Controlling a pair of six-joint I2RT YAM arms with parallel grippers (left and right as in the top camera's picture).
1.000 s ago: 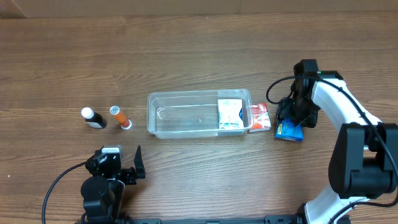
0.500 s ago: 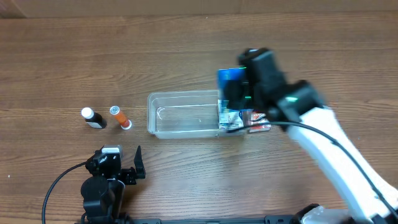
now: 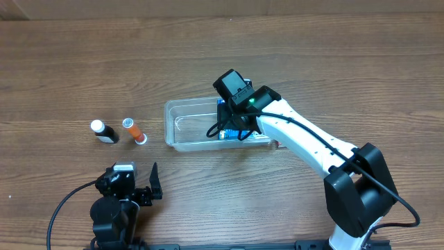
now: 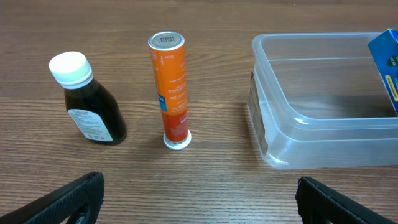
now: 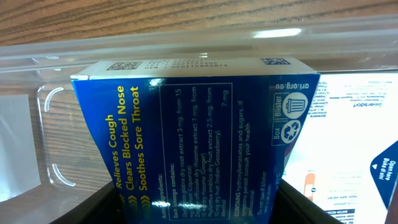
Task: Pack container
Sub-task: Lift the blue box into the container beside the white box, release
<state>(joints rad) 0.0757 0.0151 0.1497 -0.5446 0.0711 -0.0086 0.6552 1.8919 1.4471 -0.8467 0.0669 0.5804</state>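
Observation:
The clear container (image 3: 182, 128) lies at mid-table and also shows in the left wrist view (image 4: 323, 134). My right gripper (image 3: 231, 127) is shut on a blue cough-lozenge box (image 5: 193, 143) and holds it inside the container, about the middle. The box's corner shows in the left wrist view (image 4: 388, 68). A white box (image 5: 357, 124) lies in the container beside it. My left gripper (image 4: 199, 193) is open and empty near the front edge (image 3: 132, 191), apart from everything.
An orange tube (image 3: 134, 130) (image 4: 170, 87) and a dark bottle with a white cap (image 3: 104, 131) (image 4: 87, 102) stand left of the container. A red-and-white packet (image 3: 278, 144) peeks out at the container's right end, mostly hidden by my right arm.
My right arm lifted the blue box from the table right of the container, carried it left and lowered it into the container. The left arm has not moved.

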